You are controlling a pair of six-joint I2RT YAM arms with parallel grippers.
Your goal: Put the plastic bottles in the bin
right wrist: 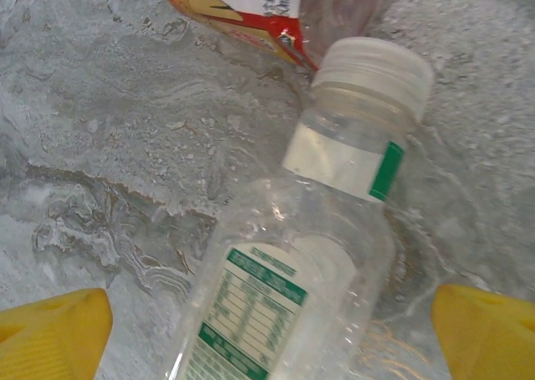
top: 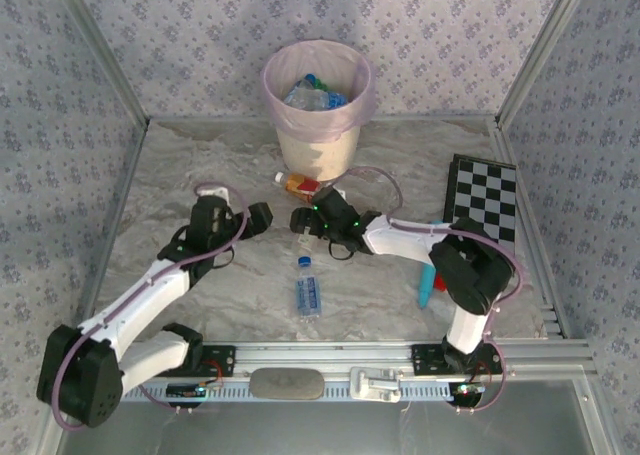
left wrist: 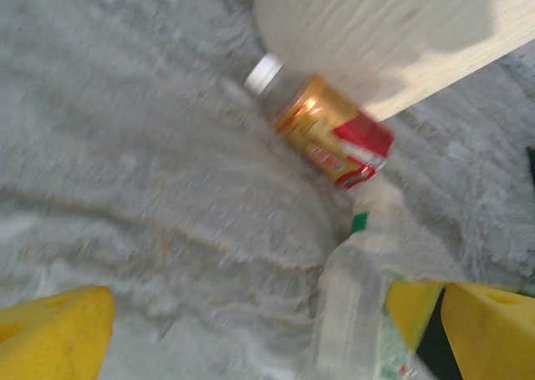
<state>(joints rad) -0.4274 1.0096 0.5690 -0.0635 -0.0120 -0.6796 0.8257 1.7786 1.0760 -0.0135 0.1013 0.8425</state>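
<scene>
Cream bin [top: 318, 150], plastic bottles [top: 312, 93] held inside, orange-red labelled bottle [top: 298, 183] laid at its foot, clear green-labelled bottle [right wrist: 292, 255] flanked by released right gripper [top: 305, 222], left gripper [top: 255, 218] released too, blue-labelled bottle [top: 307, 290] on tabletop [top: 180, 175]

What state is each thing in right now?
bin: upright, holding bottles
orange-labelled bottle: lying beside the bin, capped
green-labelled bottle: lying flat, capped
blue-labelled bottle: lying flat, capped
left gripper: open, empty
right gripper: open, straddling green-labelled bottle
</scene>
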